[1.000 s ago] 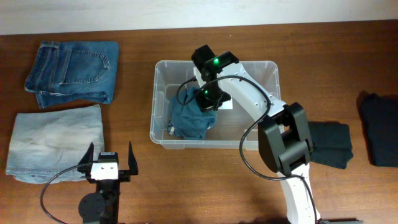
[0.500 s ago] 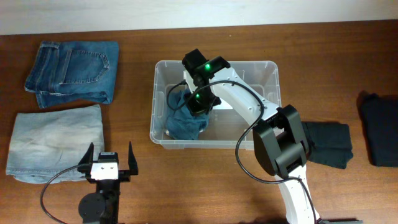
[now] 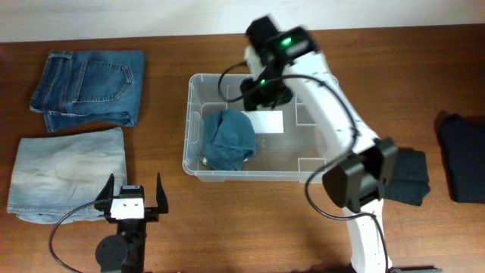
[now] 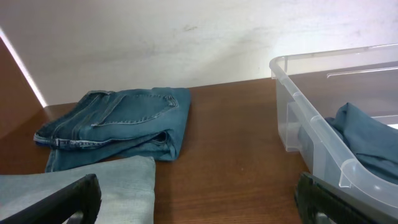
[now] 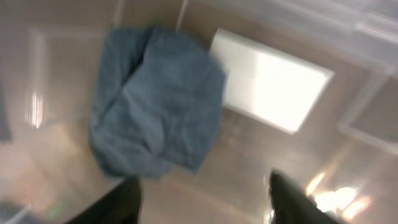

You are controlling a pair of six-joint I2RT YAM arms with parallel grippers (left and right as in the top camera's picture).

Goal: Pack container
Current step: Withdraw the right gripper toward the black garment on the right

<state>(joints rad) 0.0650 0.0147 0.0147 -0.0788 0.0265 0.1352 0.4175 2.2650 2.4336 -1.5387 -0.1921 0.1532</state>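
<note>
The clear container [image 3: 195,163] stands mid-table with a white label [image 3: 268,121] on its base. A crumpled teal-blue garment [image 3: 229,139] lies in its left half, also seen as a garment [image 5: 155,99] in the right wrist view and over the container wall [image 4: 323,134] in the left wrist view. My right gripper [image 3: 265,89] hovers above the container's back part, open and holding nothing; its fingers [image 5: 118,202] frame bare bin floor. My left gripper [image 3: 135,196] stands open near the front edge, left of the container, with nothing between its fingers.
Folded dark-blue jeans [image 3: 89,87] lie at the back left and pale-blue jeans [image 3: 67,171] in front of them. A dark folded garment [image 3: 405,176] lies right of the container, and another dark one [image 3: 461,155] at the right edge.
My right gripper let go of the teal garment, opened, and rose almost straight up. The garment now lies loose in the container. The left arm has not moved.
</note>
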